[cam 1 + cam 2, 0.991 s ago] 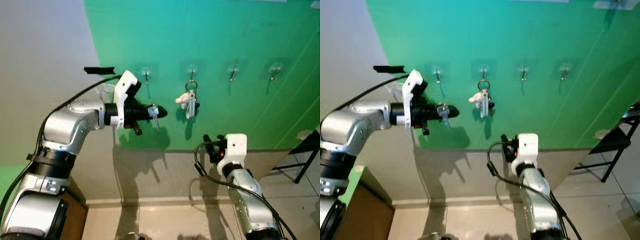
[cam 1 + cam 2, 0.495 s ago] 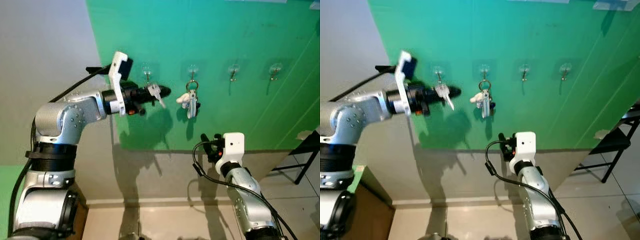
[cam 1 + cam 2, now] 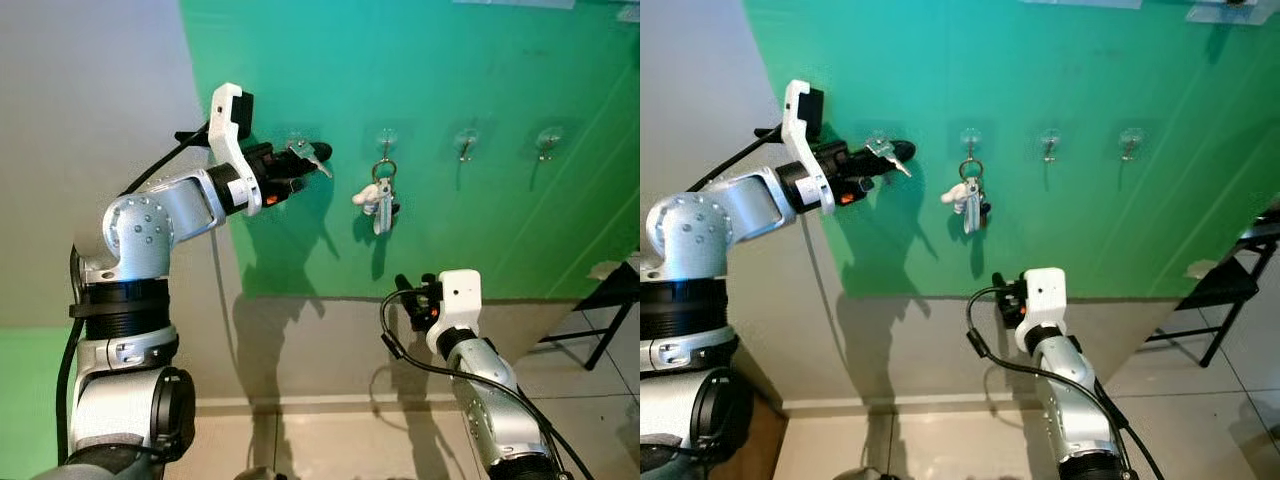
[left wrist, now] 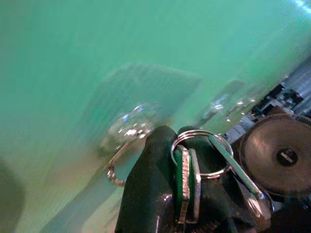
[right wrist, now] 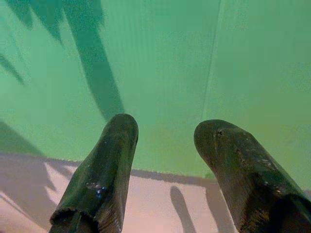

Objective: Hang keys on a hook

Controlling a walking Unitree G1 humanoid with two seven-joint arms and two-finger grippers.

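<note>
We see the keys point(image 4: 194, 179) on their ring clamped between the left gripper point(image 3: 305, 160) fingers, raised against the green wall point(image 3: 450, 60) just beside the leftmost hook point(image 4: 119, 160). Another key bunch point(image 3: 378, 200) hangs on the second hook point(image 3: 385, 140). The right gripper point(image 5: 165, 160) sits lower, near the wall, its fingers spread apart and holding nothing.

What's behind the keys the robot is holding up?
Behind the keys in the left gripper is the green wall with a clear hook. The jaws cover part of the keys.
</note>
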